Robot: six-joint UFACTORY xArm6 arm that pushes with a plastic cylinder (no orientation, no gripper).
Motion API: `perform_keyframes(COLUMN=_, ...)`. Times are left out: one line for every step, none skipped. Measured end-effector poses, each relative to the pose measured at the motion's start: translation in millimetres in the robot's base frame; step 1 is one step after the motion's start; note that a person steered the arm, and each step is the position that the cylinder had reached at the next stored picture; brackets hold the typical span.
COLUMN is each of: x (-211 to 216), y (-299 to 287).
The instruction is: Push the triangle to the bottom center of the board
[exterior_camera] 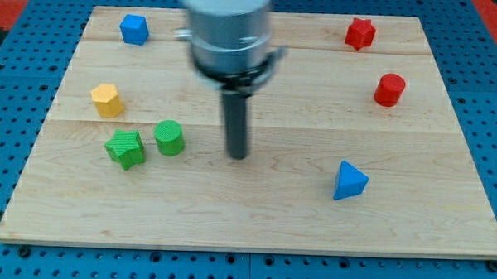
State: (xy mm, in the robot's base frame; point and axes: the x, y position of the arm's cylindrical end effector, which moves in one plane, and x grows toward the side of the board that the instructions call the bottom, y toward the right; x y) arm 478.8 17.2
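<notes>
A: Your tip (238,155) stands near the middle of the board (253,231), and there is no claw on this rig to be apart or together, only the bare rod. The blue triangle (349,180) lies to the view's right of your tip and a little lower, well apart from it.

B: So what do you risk?

A: The triangle has slanted faces. Meet it off-centre and I judge it turns or slips past the rod. Push from where you stand and you drive it away from the bottom centre, toward the board's right edge. You need to go round to its right side first.

B: And the count?

A: Seven blocks, taking the triangle as landmark: one blue triangle; one red star (360,33) and one red cylinder (389,90) above it; far to its left one green cylinder (170,138), one green star (126,148), one yellow hexagon (106,100); far up-left one blue block (134,29).
</notes>
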Motion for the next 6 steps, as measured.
perform_keyframes(x=-3.9, y=107.5)
perform_keyframes(x=24.7, y=156.0)
perform_keyframes(x=62.2, y=92.9)
perform_keyframes(x=94.7, y=15.2)
perform_keyframes(x=95.6, y=26.0)
perform_keyframes(x=96.0, y=95.8)
